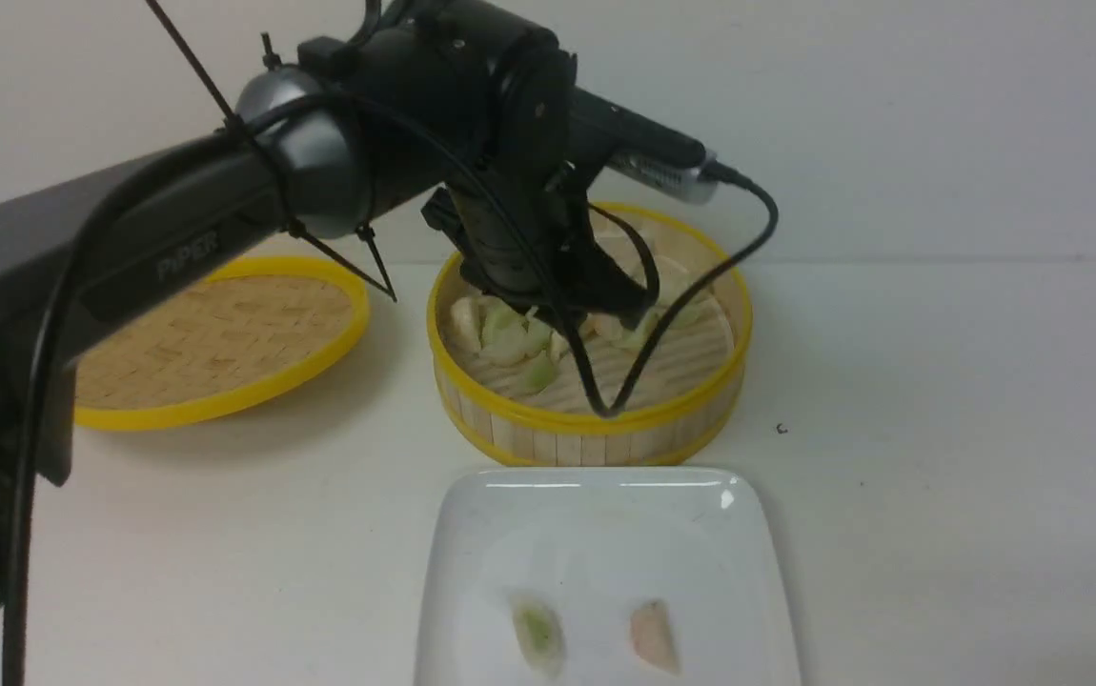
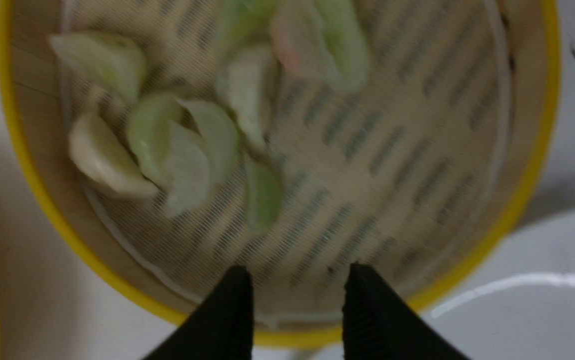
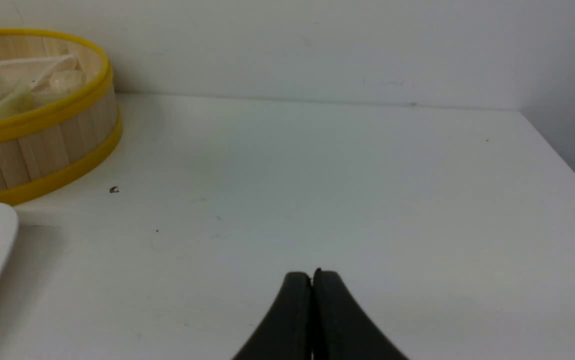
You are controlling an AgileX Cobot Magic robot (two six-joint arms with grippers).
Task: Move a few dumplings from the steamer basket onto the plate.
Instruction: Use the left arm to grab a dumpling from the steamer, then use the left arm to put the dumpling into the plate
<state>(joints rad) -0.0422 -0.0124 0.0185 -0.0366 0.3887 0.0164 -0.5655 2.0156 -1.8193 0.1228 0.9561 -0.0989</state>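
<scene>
Left gripper (image 2: 298, 285): parted, nothing held, above the steamer basket (image 1: 562, 446).
Green dumpling (image 2: 263, 196): we judge it the target, just ahead of our fingertips.

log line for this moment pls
left gripper: open, over steamer basket | right gripper: shut | plate: two dumplings

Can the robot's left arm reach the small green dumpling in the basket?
Probably yes: the left end effector hangs open above the basket, and nothing appears to cover the green dumpling.
</scene>
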